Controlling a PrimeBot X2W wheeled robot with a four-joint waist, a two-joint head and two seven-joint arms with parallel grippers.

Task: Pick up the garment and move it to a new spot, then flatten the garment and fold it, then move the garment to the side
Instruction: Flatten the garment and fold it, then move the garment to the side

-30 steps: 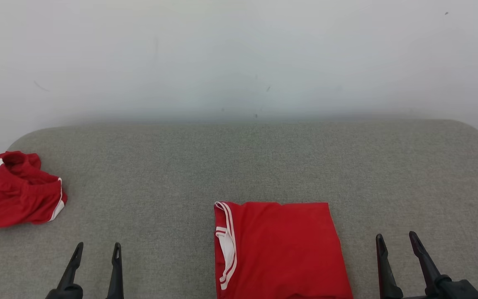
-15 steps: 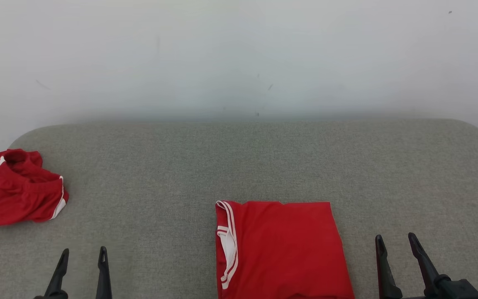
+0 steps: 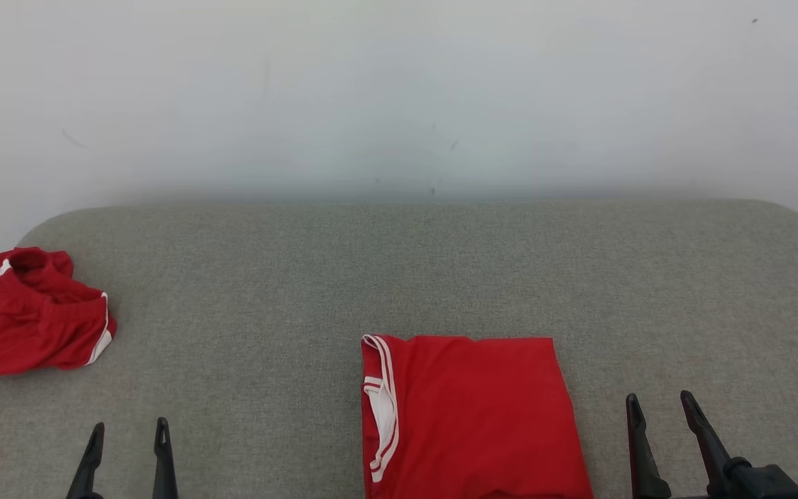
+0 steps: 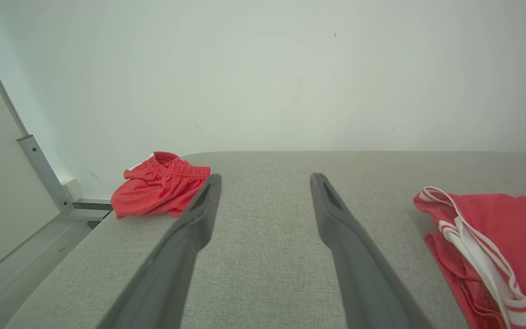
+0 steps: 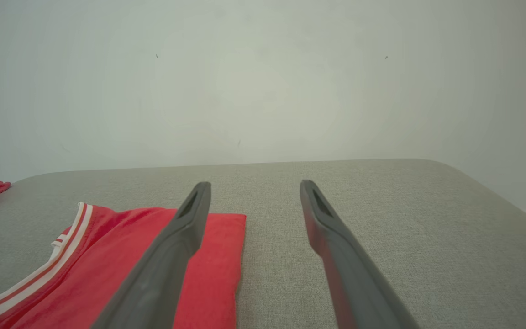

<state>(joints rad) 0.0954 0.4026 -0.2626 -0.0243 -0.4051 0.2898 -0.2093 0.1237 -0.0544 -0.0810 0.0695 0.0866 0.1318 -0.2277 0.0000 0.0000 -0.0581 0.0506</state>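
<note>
A red garment point(image 3: 475, 416) with white-striped trim lies folded into a flat rectangle at the near middle of the grey padded table point(image 3: 399, 277). My left gripper point(image 3: 129, 424) stands open and empty well to its left. My right gripper point(image 3: 659, 398) is open and empty just past its right edge. In the left wrist view the left gripper point(image 4: 266, 178) points at bare table, with the folded garment point(image 4: 496, 237) to the right. From the right wrist, the right gripper point(image 5: 255, 184) hovers over the folded garment's point(image 5: 107, 256) right edge.
A second red piece, crumpled shorts point(image 3: 28, 312) with an elastic waistband point(image 4: 158, 187), sits at the table's far left edge. A white wall point(image 3: 399, 104) rises behind the table. A metal frame post point(image 4: 44, 173) stands off the left end.
My left gripper has drawn back toward the near edge and a little leftward, still open. The right gripper and both red pieces have stayed put.
</note>
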